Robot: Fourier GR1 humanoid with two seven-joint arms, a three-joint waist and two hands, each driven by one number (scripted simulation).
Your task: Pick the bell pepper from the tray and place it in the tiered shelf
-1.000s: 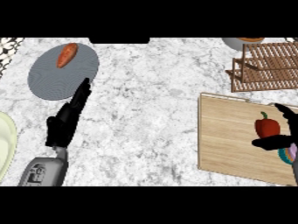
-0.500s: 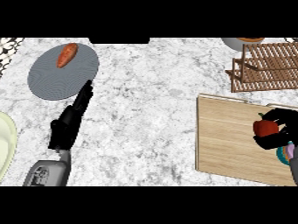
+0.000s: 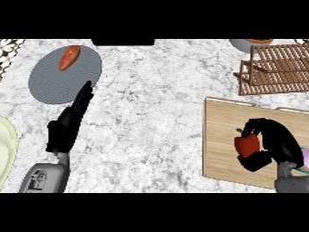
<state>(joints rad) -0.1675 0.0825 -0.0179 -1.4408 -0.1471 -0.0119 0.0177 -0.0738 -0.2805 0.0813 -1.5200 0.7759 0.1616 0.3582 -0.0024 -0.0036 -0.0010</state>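
On the wooden tray [image 3: 224, 136], my right hand [image 3: 274, 142] curls around the red bell pepper [image 3: 246, 144], gripping it for the lift toward the tiered shelf [image 3: 284, 68]; my left hand [image 3: 70, 124] rests open, fingers straight.

tray [image 3: 224, 136] lying on the tabletop [image 3: 156, 90] at right | bell pepper [image 3: 246, 144] sitting on tray, right hand [image 3: 272, 144] curling round it | tiered shelf [image 3: 284, 68] standing behind tray | plate [image 3: 64, 76] lying far left, left hand [image 3: 68, 124] resting just before it
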